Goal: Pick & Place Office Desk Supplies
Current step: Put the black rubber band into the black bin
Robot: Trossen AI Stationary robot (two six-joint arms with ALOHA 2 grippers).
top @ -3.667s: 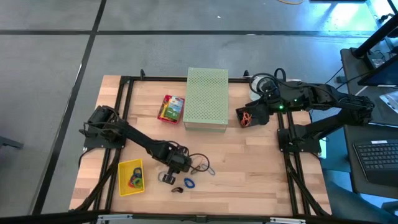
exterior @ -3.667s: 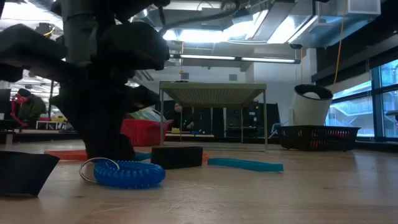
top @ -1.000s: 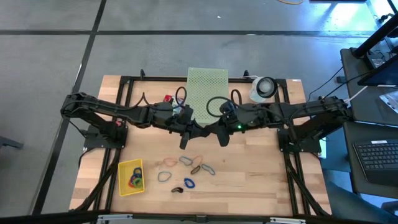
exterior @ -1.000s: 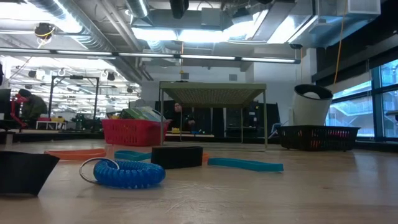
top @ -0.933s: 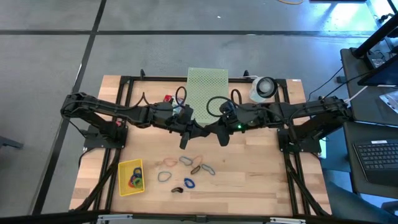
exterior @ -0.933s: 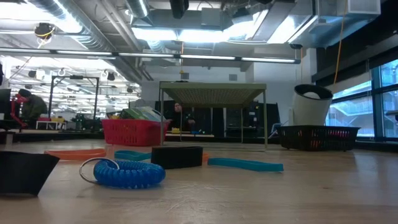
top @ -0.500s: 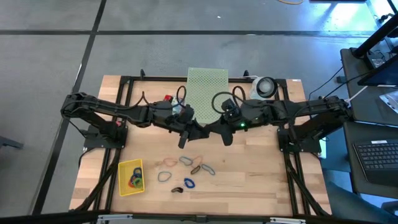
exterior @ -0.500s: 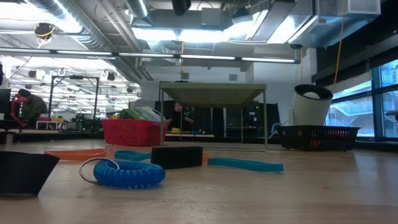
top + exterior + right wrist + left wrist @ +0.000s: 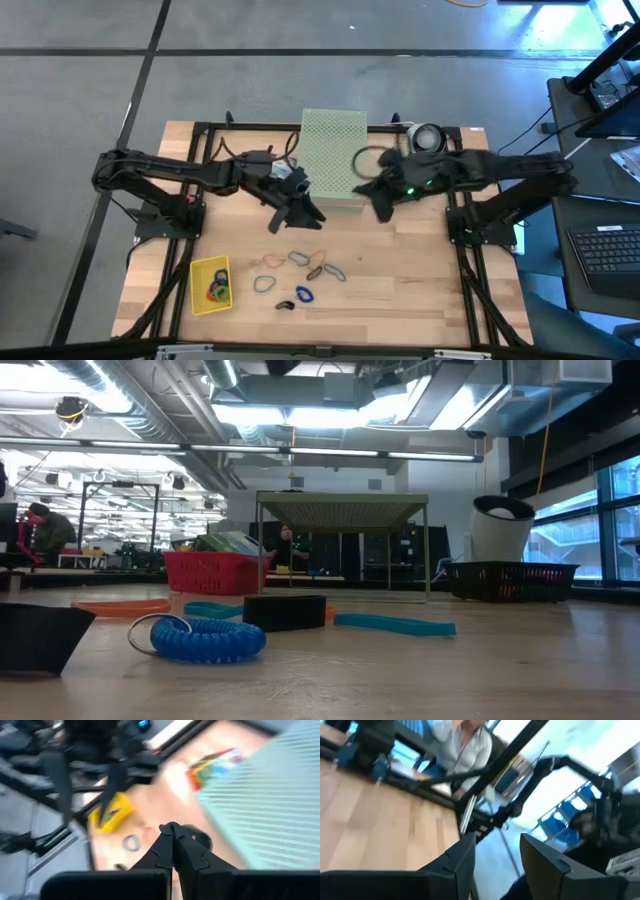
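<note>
Pale wood table (image 9: 420, 280), seen from above, carries what we cannot find elsewhere: a loose scatter of rubber-band loops (image 9: 300, 268) toward the near edge, a yellow box (image 9: 210, 284) holding more coloured loops beside them, and a large pale green perforated box (image 9: 332, 158) at the far middle. From table height we see instead a coiled blue loop (image 9: 207, 639), a flat black block (image 9: 285, 612) behind it and a blue band (image 9: 394, 624) lying flat, with a red basket (image 9: 206, 572) and a seated person (image 9: 40, 532) in the room beyond; neither arm enters that view. Overhead, the left gripper (image 9: 279, 215) hangs just off the perforated box's near left corner, its arm stretched in from the left edge; its wrist camera shows the fingers (image 9: 452, 861) spread apart, holding nothing. Opposite, the right gripper (image 9: 381, 207) sits at the box's near right corner, arm reaching in from the right, its fingers (image 9: 165, 851) closed on a thin dark thing.
</note>
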